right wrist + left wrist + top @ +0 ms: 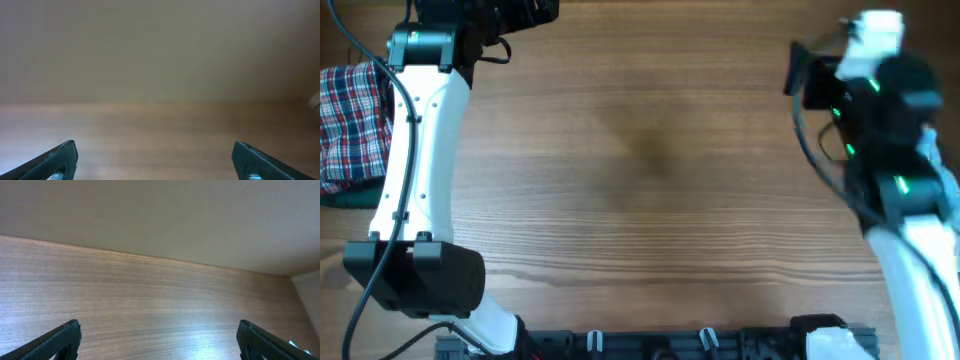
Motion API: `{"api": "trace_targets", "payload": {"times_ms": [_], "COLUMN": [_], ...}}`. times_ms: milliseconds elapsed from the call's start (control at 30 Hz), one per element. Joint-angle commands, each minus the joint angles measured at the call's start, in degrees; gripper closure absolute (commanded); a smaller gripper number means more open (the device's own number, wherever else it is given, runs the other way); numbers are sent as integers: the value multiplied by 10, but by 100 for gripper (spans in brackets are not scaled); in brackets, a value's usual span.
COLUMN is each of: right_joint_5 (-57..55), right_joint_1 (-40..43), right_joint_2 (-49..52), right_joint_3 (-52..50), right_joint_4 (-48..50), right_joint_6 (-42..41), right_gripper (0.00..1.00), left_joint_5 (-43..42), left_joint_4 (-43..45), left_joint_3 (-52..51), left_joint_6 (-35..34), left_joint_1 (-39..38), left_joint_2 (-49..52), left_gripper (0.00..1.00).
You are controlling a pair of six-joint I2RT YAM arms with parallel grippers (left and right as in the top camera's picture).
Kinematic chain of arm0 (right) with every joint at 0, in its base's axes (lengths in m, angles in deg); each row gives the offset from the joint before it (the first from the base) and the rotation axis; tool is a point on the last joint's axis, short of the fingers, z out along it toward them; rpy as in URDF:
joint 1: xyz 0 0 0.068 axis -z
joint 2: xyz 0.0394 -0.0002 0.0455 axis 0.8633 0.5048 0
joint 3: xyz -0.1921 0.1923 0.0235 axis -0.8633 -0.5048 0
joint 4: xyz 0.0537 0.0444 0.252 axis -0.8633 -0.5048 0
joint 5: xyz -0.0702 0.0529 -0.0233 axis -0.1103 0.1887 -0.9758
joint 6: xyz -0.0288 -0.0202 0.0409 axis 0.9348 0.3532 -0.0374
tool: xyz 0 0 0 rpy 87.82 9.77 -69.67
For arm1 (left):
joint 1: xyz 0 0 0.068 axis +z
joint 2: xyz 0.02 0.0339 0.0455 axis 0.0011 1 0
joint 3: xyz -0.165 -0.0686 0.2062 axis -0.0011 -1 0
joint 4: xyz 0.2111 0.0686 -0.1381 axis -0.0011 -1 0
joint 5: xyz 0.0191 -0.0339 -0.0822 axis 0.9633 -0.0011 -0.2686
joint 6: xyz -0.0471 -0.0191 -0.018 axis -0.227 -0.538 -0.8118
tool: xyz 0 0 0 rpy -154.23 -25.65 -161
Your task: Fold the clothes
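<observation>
Both claws gaped, empty: left gripper (pixel 157 332) and right gripper (pixel 154 152) over the bare wooden table (pixel 650 150). Plaid shirt (pixel 348 115) lay bunched at the left edge. I judged it best to pinch one hem and drag it centre before folding.

Two arms up: left arm (pixel 415 150), right arm (pixel 920 250). Two end effectors, the left end effector (pixel 159 339) and the right end effector (pixel 155 159), with two fingers (pixel 60 339) apiece, four all told. One plaid garment (pixel 350 115). One dark strip (pixel 350 198) beneath it, possibly the same piece. One surface (pixel 650 170).
</observation>
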Motion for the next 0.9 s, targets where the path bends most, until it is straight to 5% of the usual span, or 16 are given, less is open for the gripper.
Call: {"api": "trace_targets", "payload": {"times_ms": [0,400,667,867], "right_joint_5": [-8,-7,2,1], "right_joint_1": [-1,-1,0,0], "right_joint_2": [-122,-598,-641,-641], "right_joint_3": [-54,-432,-616,-661], "right_joint_4": [-1,21,231,282], "right_joint_6": [0,-2,-47,-41], "right_gripper": [1,0,0,0], "left_joint_5": [-5,-5,-5,-5], "left_joint_4": [0,0,0,0], "left_joint_3": [1,1,1,1], "left_joint_6": [-5,-5,-5,-5], "left_joint_1": [1,1,1,1], "left_joint_2": [-5,-5,-5,-5], "left_gripper": [0,0,0,0]}}
